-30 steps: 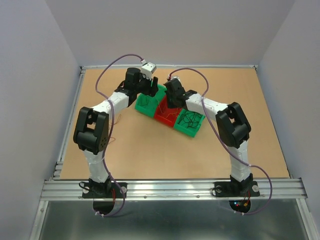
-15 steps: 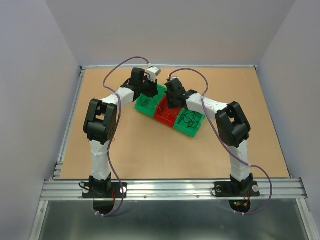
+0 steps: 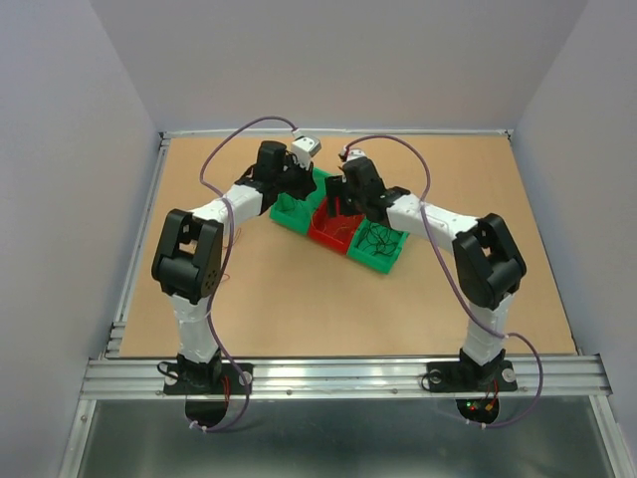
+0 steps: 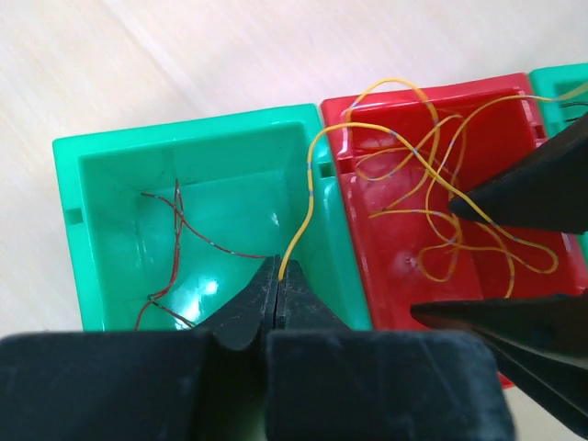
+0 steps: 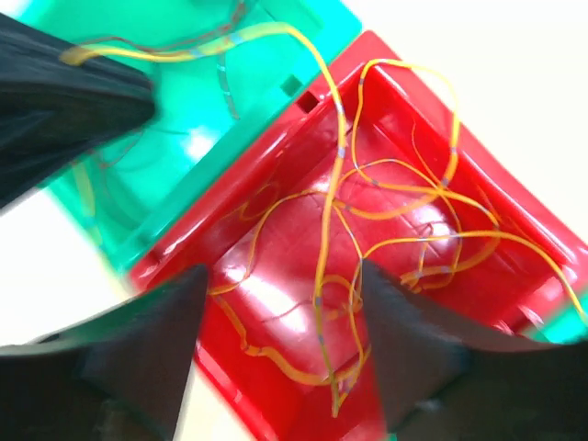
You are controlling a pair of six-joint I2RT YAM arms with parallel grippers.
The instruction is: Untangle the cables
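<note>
Three bins stand in a row. Several yellow-orange cables (image 4: 441, 211) lie tangled in the red bin (image 4: 386, 276), and thin red and dark cables (image 4: 175, 230) lie in the left green bin (image 4: 184, 124). My left gripper (image 4: 278, 268) is shut on one yellow cable (image 4: 308, 197), which arcs over the wall between the two bins into the tangle. My right gripper (image 5: 280, 271) hangs open over the red bin (image 5: 230, 367), its fingers either side of the yellow strands (image 5: 331, 230) and gripping none. From above, the left gripper (image 3: 299, 187) and right gripper (image 3: 338, 204) nearly meet.
A second green bin (image 3: 390, 261) at the right end of the row holds black curly cables (image 3: 376, 237). The bins sit mid-table toward the back on the brown board (image 3: 299, 299). Purple arm cables (image 3: 234, 144) loop above both wrists.
My left gripper has closed on the yellow cable. My right gripper has opened, and its arm has shifted, the elbow swinging right.
</note>
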